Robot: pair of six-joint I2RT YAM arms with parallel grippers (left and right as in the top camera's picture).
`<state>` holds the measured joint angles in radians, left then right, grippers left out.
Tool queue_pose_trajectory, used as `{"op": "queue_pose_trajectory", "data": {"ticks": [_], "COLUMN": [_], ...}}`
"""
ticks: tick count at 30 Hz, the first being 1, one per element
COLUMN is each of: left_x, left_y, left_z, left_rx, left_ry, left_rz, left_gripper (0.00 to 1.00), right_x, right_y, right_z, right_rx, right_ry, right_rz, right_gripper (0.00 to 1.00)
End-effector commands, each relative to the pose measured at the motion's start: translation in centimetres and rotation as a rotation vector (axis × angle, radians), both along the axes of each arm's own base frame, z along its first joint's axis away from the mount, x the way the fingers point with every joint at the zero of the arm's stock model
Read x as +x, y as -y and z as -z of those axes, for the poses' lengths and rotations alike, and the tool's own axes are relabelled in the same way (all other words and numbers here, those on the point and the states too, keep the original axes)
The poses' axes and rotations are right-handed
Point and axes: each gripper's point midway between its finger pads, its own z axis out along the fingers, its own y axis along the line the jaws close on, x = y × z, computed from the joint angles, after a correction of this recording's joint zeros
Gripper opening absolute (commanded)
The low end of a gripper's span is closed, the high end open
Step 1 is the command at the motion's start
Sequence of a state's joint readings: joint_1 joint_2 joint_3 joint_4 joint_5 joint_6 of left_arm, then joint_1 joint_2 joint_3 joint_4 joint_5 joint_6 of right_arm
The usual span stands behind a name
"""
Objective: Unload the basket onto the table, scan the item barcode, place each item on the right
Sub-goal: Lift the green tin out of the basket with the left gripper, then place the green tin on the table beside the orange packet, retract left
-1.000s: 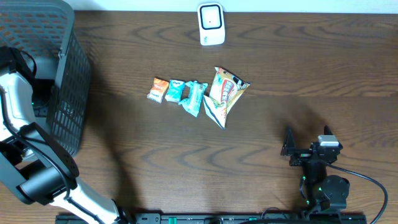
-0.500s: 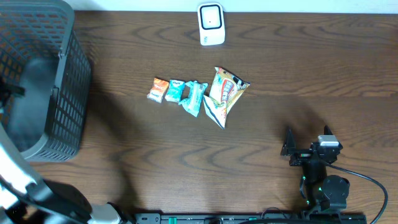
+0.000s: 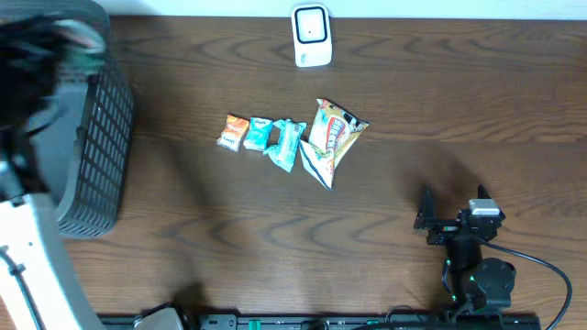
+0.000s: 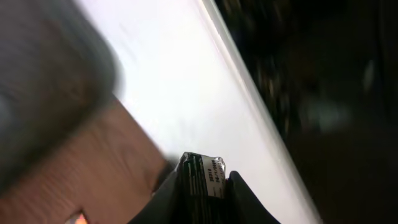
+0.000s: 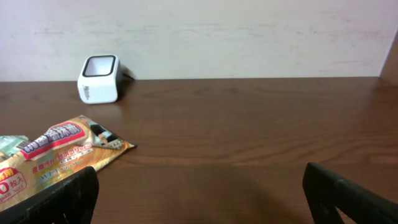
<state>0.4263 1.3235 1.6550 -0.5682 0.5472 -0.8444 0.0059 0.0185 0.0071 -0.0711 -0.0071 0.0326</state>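
Sitting pinched inside left claw (image 4: 207,182): item (image 4: 211,173)

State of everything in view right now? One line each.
left gripper, shut on a dark packet
right gripper, open, empty
scanner, upright, nothing in front
snack bag, lying flat
small packets, flat, in a row
basket, upright

The left pincer (image 4: 205,194), gripping a packet (image 4: 210,172), has risen above the basket (image 3: 101,128).
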Motion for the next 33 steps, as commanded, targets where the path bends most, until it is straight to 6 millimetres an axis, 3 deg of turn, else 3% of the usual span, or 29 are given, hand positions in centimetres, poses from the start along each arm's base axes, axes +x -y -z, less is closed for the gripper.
{"op": "queue_pose_trajectory", "data": {"ticks": [1, 2, 5, 10, 19, 25, 27, 33], "left_x": [2.6, 3.4, 4.9, 7.2, 10.1, 10.7, 10.6, 10.5], "left_y": [7.7, 9.5, 11.1, 11.0, 9.3, 9.4, 8.5, 7.7], "left_z": [1.6, 3.2, 7.1, 14.1, 24.6, 30.0, 32.0, 34.1], "left_rx": [0.381, 0.488, 0.716, 1.018, 1.196, 1.21, 1.246, 1.284], "left_ry": [0.023, -0.01, -0.139, -0.414, -0.721, -0.828, -0.896, -0.959], "left_rz": [0.306, 0.346, 0.353, 0.287, 0.267, 0.33, 0.32, 0.302], "left_gripper": [0.19, 0.19, 0.19, 0.19, 0.19, 0.24, 0.26, 0.27], "right_x": [0.0, 0.0, 0.0, 0.0, 0.0, 0.0, 0.0, 0.0], "right_y": [0.0, 0.0, 0.0, 0.0, 0.0, 0.0, 0.0, 0.0], "right_z": [0.1, 0.1, 0.1, 0.1, 0.1, 0.1, 0.1, 0.1], "right_rx": [-0.015, -0.015, -0.015, -0.015, -0.015, -0.015, -0.015, -0.015], "right_ry": [-0.001, -0.001, -0.002, -0.001, -0.002, -0.001, -0.001, -0.001], "right_rz": [0.0, 0.0, 0.0, 0.0, 0.0, 0.0, 0.0, 0.0], "right_gripper": [0.99, 0.99, 0.99, 0.99, 0.99, 0.99, 0.99, 0.99]}}
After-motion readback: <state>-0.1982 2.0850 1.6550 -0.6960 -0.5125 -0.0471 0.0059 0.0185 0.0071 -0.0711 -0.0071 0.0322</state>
